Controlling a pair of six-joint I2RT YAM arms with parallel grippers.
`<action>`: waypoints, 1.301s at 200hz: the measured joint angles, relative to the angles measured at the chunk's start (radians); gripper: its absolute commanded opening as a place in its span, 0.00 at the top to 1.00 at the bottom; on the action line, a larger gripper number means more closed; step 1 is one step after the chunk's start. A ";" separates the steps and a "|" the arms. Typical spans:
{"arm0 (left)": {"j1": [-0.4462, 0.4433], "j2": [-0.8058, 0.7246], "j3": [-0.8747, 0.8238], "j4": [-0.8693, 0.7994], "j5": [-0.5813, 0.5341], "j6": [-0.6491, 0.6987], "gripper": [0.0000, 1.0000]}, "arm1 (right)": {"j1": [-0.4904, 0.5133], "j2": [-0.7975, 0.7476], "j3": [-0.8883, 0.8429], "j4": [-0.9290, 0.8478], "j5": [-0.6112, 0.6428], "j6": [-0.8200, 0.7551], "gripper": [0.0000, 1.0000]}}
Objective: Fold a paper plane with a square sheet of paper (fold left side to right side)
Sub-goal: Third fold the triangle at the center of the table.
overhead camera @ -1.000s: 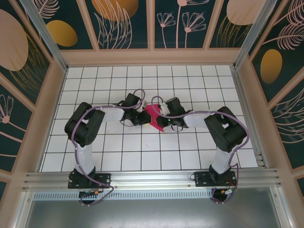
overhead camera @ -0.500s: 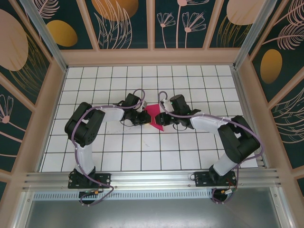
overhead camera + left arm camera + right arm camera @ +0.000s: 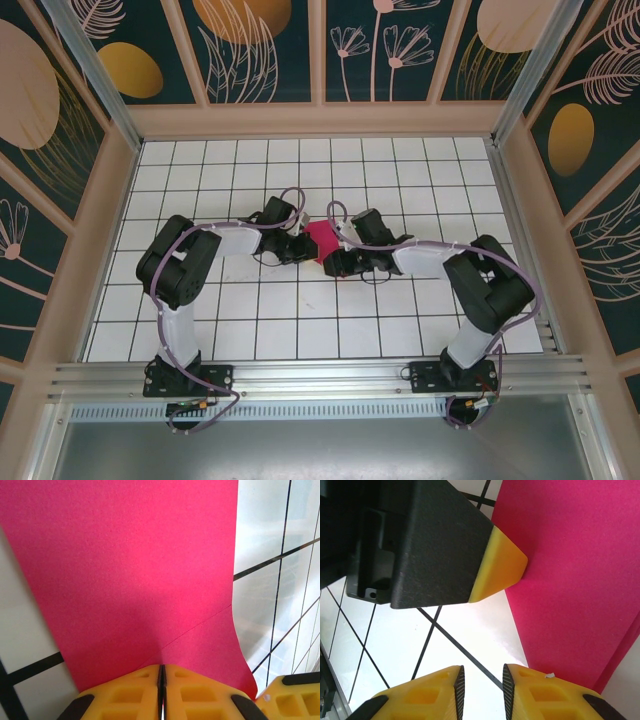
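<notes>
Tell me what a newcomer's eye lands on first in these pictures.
The magenta-pink paper stands out at the middle of the white tiled table, between the tips of the two arms. The left gripper is clamped on the paper's edge, with a crease running out from its jaws. The right gripper stands slightly open beside the paper, over bare tile.

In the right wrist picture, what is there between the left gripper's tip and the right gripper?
Bare white tile crossed by a black line, seen in the right wrist view, between left gripper and right gripper. The paper borders it.
</notes>
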 measured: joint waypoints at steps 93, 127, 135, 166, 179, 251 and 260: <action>0.000 0.005 0.009 -0.011 0.000 0.000 0.87 | 0.000 0.027 0.000 -0.008 0.002 0.007 0.74; 0.000 0.006 0.010 -0.013 0.000 0.000 0.87 | 0.000 0.031 0.000 -0.028 0.008 0.008 0.76; 0.000 0.006 0.011 -0.014 0.000 0.001 0.88 | 0.000 0.031 0.000 -0.031 0.011 0.008 0.76; 0.000 0.010 0.018 -0.019 0.002 0.001 0.88 | 0.000 0.033 0.000 -0.054 0.031 0.015 0.79; 0.000 0.011 0.021 -0.022 0.002 0.001 0.88 | 0.000 0.034 -0.002 -0.057 0.038 0.022 0.80; -0.001 0.015 0.026 -0.023 0.002 0.001 0.88 | -0.003 0.020 -0.061 -0.002 0.053 0.072 0.89; -0.002 0.016 0.027 -0.023 0.002 0.001 0.88 | -0.005 0.009 -0.079 0.014 0.053 0.079 0.90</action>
